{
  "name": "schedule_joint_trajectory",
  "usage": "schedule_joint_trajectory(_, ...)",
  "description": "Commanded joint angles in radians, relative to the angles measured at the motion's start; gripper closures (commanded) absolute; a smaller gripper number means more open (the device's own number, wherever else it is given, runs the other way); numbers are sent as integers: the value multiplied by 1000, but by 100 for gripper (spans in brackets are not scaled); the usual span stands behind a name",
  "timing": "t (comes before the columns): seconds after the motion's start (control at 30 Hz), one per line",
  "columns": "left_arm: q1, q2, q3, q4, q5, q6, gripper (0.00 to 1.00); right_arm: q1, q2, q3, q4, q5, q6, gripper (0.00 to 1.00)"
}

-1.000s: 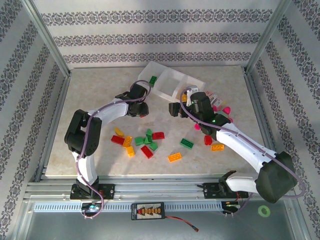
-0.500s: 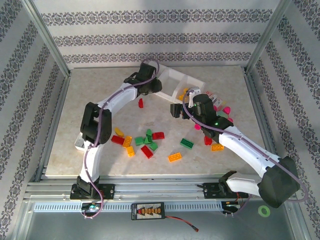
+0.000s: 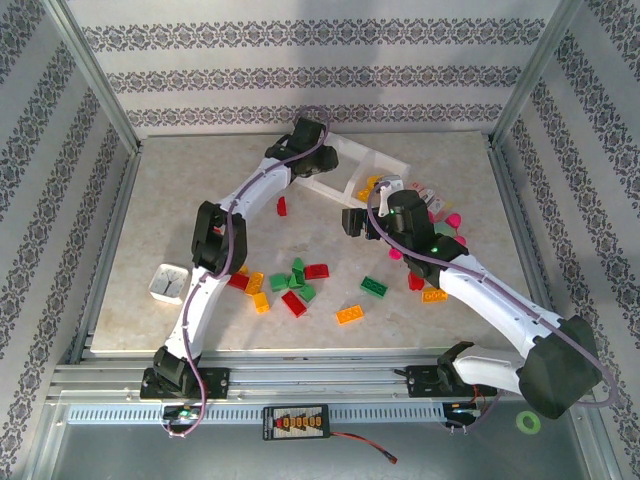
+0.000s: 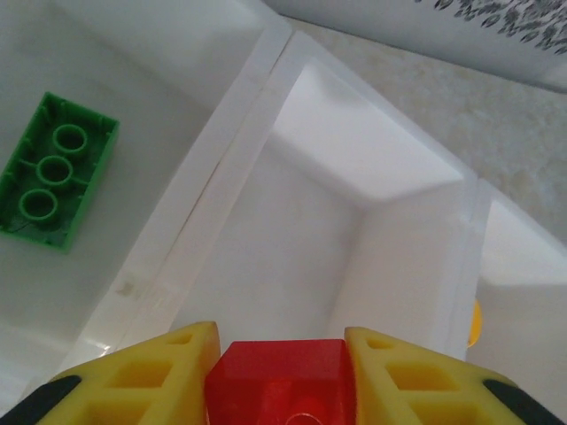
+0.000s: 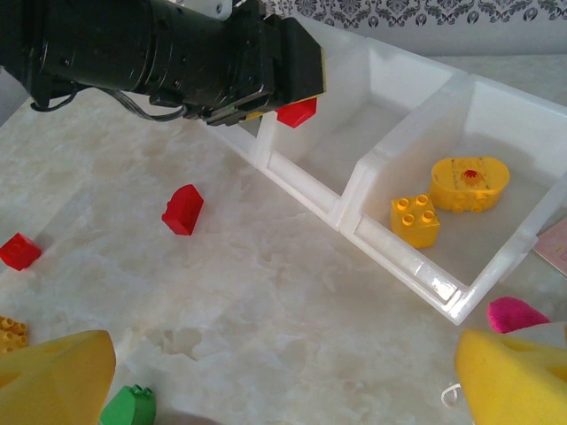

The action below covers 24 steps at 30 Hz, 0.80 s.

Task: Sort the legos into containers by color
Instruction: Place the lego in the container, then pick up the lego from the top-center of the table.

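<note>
Over the middle compartment (image 4: 292, 257) of the tray (image 4: 232, 168): the left gripper (image 4: 282, 343) pinches a red brick (image 4: 279, 381) between its yellow fingers (image 4: 142, 381), and the brick touches both. The compartment below is bare. A green brick (image 4: 53, 168) lies in the end compartment on one side, two yellow pieces (image 5: 415, 220) in the end one on the other. Judgement: dropping red into the middle bin is the step in hand. To do it well, keep the brick centred between the dividers, well off the wall shared with green. Lower it toward the floor so it can't bounce out, then spread the jaws and lift straight up. The right gripper (image 5: 283, 381) hangs spread wide, holding nothing, over the table (image 5: 266, 292) near the tray; best kept apart from the left arm (image 3: 250, 195). Loose legos (image 3: 300, 280) wait nearer the bases.
</note>
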State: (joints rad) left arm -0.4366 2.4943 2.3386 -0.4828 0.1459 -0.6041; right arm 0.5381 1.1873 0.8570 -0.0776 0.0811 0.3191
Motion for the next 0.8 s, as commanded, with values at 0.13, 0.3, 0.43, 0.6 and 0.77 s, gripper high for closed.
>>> schedule_joint_trajectory(0.13,5,26,72,-47,34,-24,42,-19,-21,-3,14,8,14,2)
schedule_joint_trajectory(0.3,5,-12,90,-74,62,2,27,-20,-9,4,16,-8,13,2)
schedule_joint_trajectory(0.43,6,-93,46,-109,53,48,16,-14,19,19,15,-27,8,2)
schedule_joint_trajectory(0.6,11,-196,-88,-85,37,74,7,-4,59,40,23,-29,11,2)
schedule_joint_trajectory(0.77,53,-556,-645,137,-20,76,1,27,169,97,32,-32,23,2)
